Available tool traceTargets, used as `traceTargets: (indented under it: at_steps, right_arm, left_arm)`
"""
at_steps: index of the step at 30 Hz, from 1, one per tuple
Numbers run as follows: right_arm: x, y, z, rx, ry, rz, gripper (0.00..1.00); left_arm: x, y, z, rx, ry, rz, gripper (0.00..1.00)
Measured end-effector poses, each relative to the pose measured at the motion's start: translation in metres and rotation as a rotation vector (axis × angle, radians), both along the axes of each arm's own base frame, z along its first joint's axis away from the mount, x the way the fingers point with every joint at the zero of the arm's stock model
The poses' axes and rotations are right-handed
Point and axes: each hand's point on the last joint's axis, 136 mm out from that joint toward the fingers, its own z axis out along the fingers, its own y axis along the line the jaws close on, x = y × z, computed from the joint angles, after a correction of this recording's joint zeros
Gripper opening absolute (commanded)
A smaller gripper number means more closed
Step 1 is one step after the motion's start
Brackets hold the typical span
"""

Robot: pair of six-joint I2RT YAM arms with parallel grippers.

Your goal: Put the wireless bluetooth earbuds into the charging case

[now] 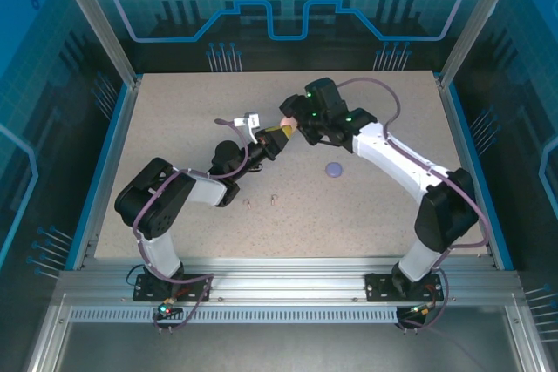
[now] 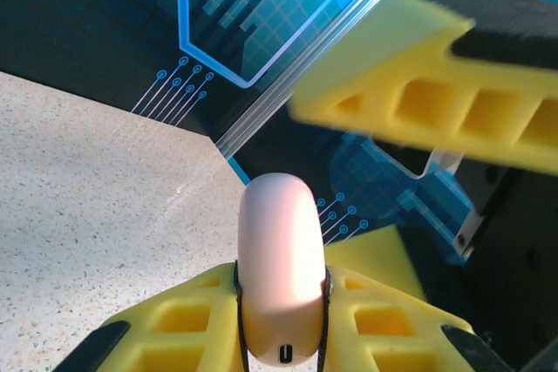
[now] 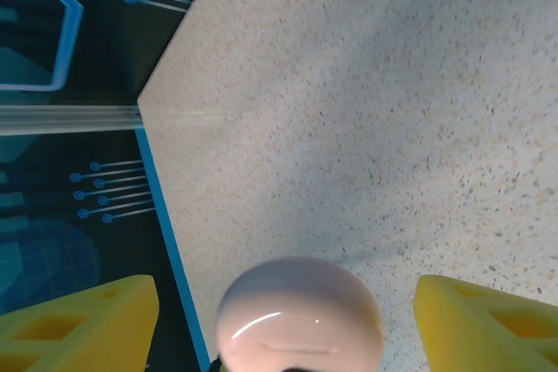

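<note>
one purple case point(image 1: 335, 169) is sitting on the desk point(image 1: 174, 128). two pale pink earbuds point(image 1: 247, 202) point(image 1: 274, 199) are lying left of the purple case and nearer. one pale pink case point(image 1: 283, 125) is being held left of and beyond it.

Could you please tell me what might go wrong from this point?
The pink case, clamped in the left gripper, could twist or slip if the open right gripper closes on it off-centre. Two earbuds lie loose on the table near the left arm, which might sweep them away.
</note>
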Motion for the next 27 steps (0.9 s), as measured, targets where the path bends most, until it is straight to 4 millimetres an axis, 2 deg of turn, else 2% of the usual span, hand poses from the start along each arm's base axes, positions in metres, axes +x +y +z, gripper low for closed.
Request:
traceTargets:
  at_steps: [3, 6, 8, 12, 15, 18, 22, 27]
  right_arm:
    - [-0.001, -0.023, 0.021, -0.012, -0.058, -0.007, 0.78]
    - [-0.006, -0.046, 0.032, -0.044, -0.11, 0.003, 0.78]
    - [-0.01, -0.058, 0.029, -0.079, -0.133, 0.023, 0.78]
    - [-0.018, -0.072, 0.002, -0.148, -0.143, 0.127, 0.77]
    - [-0.024, -0.071, -0.02, -0.188, -0.166, 0.252, 0.77]
    - [-0.035, -0.06, -0.032, -0.205, -0.238, 0.416, 0.76]
    - [-0.051, -0.046, -0.032, -0.199, -0.35, 0.582, 0.74]
    - [-0.063, -0.03, -0.021, -0.171, -0.479, 0.72, 0.72]
  left_arm:
    - [-0.002, -0.001, -0.002, 0.003, 0.002, -0.012, 0.0]
    - [-0.008, -0.001, -0.01, 0.014, 0.018, -0.032, 0.0]
    - [-0.013, 0.0, -0.018, 0.023, 0.037, -0.048, 0.0]
    - [-0.02, 0.003, -0.022, 0.031, 0.055, -0.086, 0.0]
    - [-0.024, 0.006, -0.017, 0.025, 0.058, -0.128, 0.0]
    - [-0.03, 0.007, -0.01, 0.029, 0.062, -0.178, 0.0]
    - [-0.04, 0.006, -0.008, 0.046, 0.077, -0.247, 0.0]
    - [-0.05, 0.004, -0.018, 0.07, 0.133, -0.318, 0.0]
